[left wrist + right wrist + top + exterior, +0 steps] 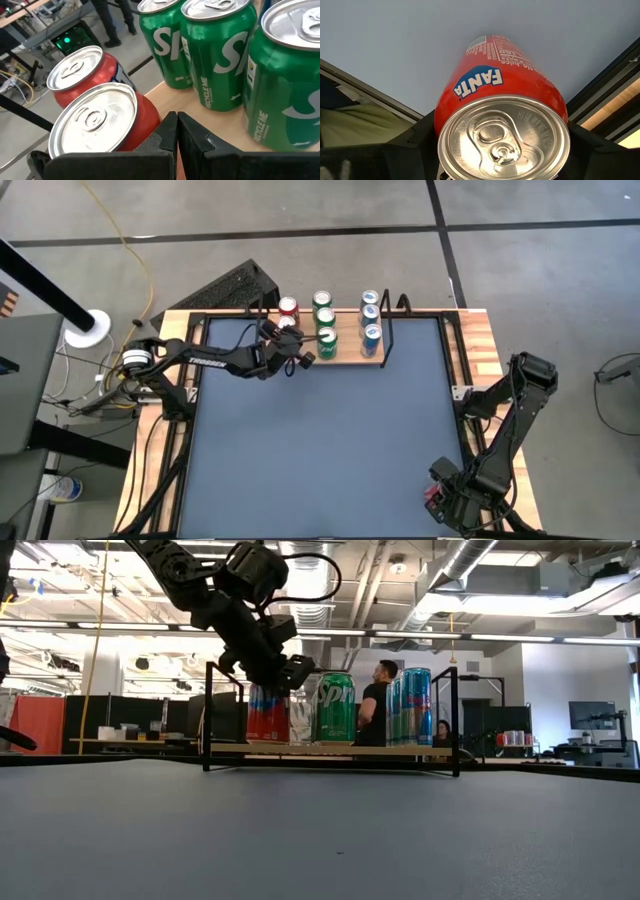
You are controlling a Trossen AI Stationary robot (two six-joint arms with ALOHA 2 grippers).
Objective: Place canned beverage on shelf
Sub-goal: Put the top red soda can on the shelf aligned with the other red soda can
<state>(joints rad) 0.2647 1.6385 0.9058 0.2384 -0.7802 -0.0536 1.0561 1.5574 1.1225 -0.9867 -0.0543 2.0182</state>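
Fanta can (502,125) fills the right wrist view, clamped between the right gripper (443,498) fingers low at the table's near right corner, well apart from the shelf (345,352). It should go upright into the red row's front spot. Left gripper (296,358), fingers together, hangs just beside the red cans (268,712).

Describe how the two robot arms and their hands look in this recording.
Both arms are dark, jointed and slim. The left arm bears white lettering along one link, with black cables looping near its hand. That hand's fingers are black, angular and matte. The right arm is plain black; its hand shows a red patch.
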